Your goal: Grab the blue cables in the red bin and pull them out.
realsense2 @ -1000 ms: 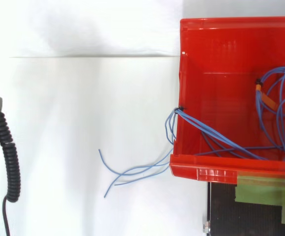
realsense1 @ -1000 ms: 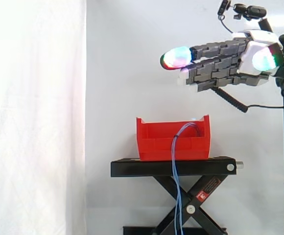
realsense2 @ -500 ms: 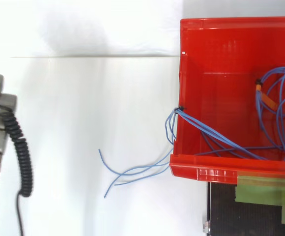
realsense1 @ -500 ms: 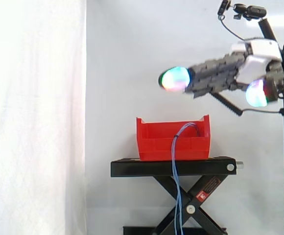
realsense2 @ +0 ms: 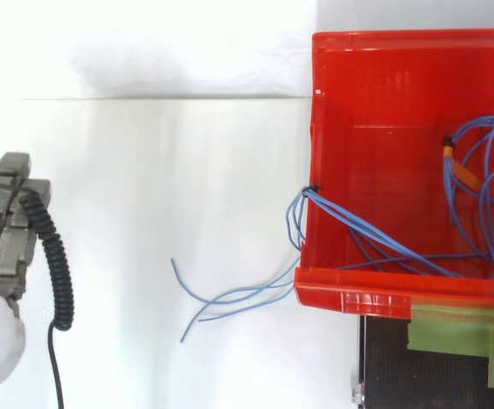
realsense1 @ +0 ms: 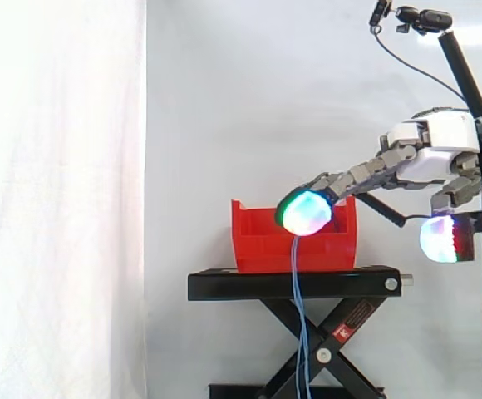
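Reach first: hand (realsense1: 430,156) released, fingers straight, grasping nothing, glowing fingertips (realsense1: 305,212) at about rim height of the red bin (realsense1: 258,239) yet well off to its side from above. Best to curl round the bunched loops of the blue cables (realsense2: 484,200) inside the bin, not the loose ends draped over its wall and hanging past the black stand (realsense1: 224,285). Thin, springy, probably slippery strands; rigid glossy plastic walls, boxy, open-topped, so pull up and clear of the edge

From the side we look level across the black stand (realsense1: 224,285) from well back, taking in the whole red bin (realsense1: 262,245) before the white curtain (realsense1: 58,208). From above we look straight down, close on one end of that bin (realsense2: 315,128) and its blue cables (realsense1: 297,283).
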Controlling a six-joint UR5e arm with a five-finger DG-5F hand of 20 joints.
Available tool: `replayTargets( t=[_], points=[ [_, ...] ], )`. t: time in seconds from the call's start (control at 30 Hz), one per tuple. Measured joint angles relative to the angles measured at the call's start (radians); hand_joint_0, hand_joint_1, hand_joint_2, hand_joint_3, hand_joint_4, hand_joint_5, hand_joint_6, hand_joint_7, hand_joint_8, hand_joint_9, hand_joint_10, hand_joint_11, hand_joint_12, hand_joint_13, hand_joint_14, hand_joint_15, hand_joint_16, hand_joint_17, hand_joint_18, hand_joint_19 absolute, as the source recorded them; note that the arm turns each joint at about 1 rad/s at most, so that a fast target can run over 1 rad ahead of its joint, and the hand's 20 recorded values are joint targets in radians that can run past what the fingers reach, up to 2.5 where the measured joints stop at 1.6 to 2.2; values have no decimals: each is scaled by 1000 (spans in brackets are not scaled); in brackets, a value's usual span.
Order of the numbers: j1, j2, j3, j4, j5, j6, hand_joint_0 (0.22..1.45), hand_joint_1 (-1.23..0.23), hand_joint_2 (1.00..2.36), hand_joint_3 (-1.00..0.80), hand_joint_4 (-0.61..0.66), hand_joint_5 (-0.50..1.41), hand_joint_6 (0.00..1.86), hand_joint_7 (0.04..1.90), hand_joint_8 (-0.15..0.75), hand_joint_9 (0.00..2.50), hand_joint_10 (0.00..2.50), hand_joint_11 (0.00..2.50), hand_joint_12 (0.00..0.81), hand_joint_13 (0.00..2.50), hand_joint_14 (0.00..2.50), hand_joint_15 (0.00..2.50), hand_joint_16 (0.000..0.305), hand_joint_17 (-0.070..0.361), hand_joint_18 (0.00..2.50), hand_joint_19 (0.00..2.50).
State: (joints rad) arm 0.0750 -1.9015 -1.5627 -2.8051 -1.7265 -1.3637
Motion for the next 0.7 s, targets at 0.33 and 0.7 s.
replayTargets(
  t=[0.33,0.7],
  points=[
    [0,0,0,-42,-23,-263,687,-875,1000,-1000,167,433,12,317,258,441,4,95,388,237,7,141,63,142,246,323],
    [0,1,19,20,-11,-544,689,-873,1000,-1000,162,429,11,304,258,444,4,96,389,248,6,149,63,142,261,340]
  ],
)
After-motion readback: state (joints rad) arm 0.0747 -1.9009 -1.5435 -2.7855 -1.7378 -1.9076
